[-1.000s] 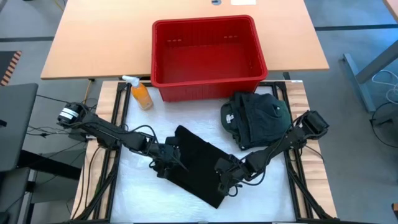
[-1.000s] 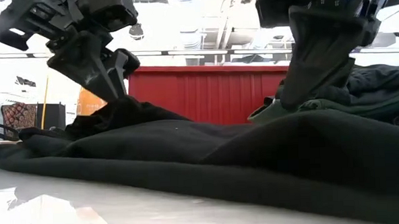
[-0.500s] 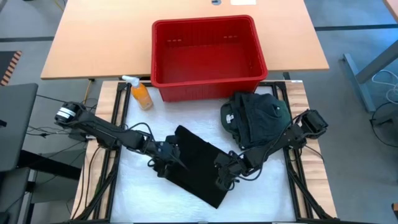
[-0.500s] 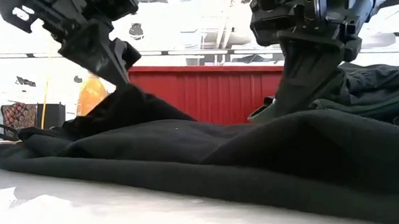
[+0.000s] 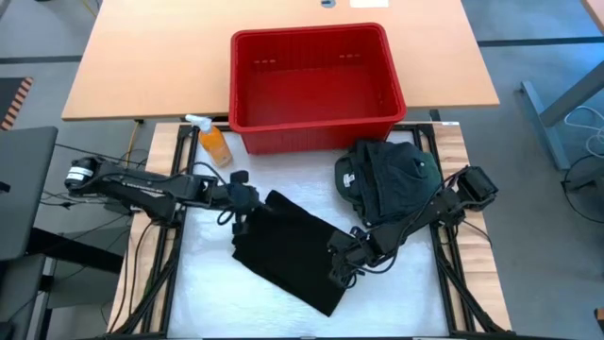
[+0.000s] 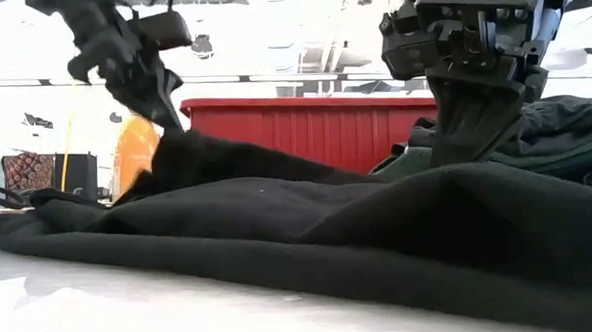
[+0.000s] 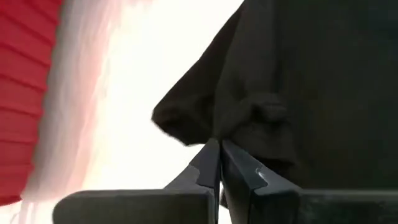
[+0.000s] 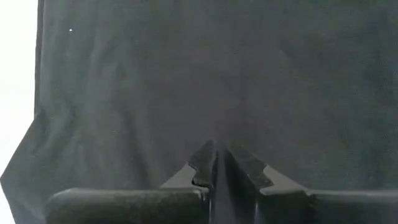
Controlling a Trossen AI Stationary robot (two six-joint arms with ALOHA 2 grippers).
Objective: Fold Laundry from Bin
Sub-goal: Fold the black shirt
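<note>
We see bin (image 5: 316, 85) emptied; left (image 5: 242, 201) claw clenched on black garment (image 5: 288, 250), right claw slightly open over it, fold unfinished; green pile (image 5: 387, 179) untouched.

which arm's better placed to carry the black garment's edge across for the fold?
Left, probably. The left gripper is shut on the black garment, its corner already lifted off the table. The right gripper is low over it, not pinching, at the opposite edge.

Left gripper (image 5: 238, 195) raised, fingers pinched together; right gripper (image 5: 338, 269) low, fingers slightly apart, arm stretched inward.
</note>
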